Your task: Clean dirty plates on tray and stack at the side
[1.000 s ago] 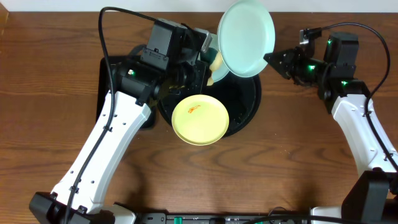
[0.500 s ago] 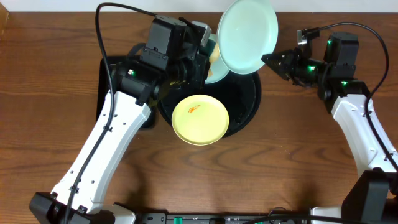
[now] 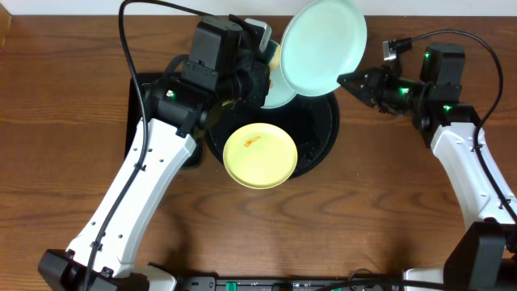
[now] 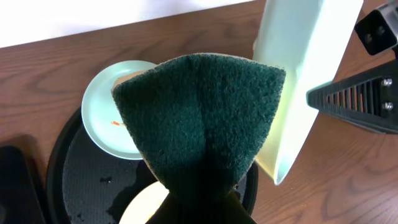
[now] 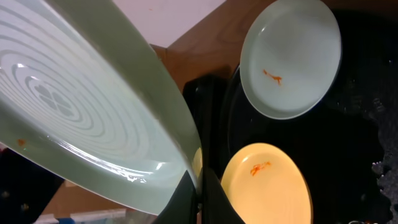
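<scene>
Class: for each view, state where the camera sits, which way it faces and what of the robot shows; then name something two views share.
Overhead: above the table, looking straight down on the tray; both arms show.
Left wrist: on the left arm, facing past its sponge toward the lifted plate; own fingers hardly show.
Right wrist: beside the lifted plate, facing the tray; own fingers at bottom edge.
Shared: both wrist views show the smeared mint plate.

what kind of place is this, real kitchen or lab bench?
Probably a lab bench staged for dishwashing, not a kitchen: left arm and right arm at a wooden table, smeared yellow plate on a black tray, no sink in view.
</scene>
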Controlling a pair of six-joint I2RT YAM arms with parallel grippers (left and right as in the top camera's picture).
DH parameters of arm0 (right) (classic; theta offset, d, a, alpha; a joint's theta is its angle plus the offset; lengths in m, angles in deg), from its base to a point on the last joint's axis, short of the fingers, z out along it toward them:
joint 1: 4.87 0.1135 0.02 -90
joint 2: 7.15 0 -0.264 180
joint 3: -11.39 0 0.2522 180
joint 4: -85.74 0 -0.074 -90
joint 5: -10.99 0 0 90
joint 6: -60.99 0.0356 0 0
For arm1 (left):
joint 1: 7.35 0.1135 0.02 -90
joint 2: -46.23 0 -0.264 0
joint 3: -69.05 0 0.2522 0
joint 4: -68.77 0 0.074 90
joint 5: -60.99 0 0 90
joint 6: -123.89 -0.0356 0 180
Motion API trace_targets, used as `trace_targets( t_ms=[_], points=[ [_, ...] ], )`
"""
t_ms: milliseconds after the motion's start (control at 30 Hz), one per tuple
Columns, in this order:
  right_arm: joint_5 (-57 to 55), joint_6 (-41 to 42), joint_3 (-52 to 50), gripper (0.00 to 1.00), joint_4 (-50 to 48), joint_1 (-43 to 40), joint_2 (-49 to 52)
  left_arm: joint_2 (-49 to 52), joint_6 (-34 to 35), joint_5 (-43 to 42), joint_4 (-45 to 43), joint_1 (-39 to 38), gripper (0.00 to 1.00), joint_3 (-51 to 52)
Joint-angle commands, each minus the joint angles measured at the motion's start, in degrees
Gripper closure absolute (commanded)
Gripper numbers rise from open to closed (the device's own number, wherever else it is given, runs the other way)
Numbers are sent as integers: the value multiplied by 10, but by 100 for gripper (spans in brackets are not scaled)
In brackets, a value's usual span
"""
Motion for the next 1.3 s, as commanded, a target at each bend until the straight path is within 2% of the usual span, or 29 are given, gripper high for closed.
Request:
trace_targets(
  t_ms=[0, 333, 433, 600, 700, 800, 900, 1100, 1267],
  points=[
    [34, -34, 10, 99, 7, 9, -2, -3, 3, 4, -12, 2, 92, -4],
    [19, -89, 10, 99, 52, 9, -2, -4, 5, 89, -27, 17, 92, -4],
    [-30, -101, 10, 99, 59, 7, -2, -4, 37, 129, -19, 34, 92, -4],
    [-62, -97, 10, 99, 54, -11, -2, -4, 82, 152, 22, 68, 92, -4],
    [-52, -59, 10, 99, 59, -38, -2, -4, 89, 151, 54, 78, 92, -4],
    [-55, -70, 10, 99, 68, -70, -2, -4, 89, 151, 79, 79, 92, -4],
    [-134, -108, 10, 99, 105, -94, -2, -4, 89, 151, 100, 79, 92, -4],
    [-454, -164, 10, 99, 193, -118, -1, -4, 89, 151, 142, 79, 92, -4],
    [-563, -163, 10, 99, 191, -133, 0, -4, 89, 151, 162, 79, 92, -4]
  ],
)
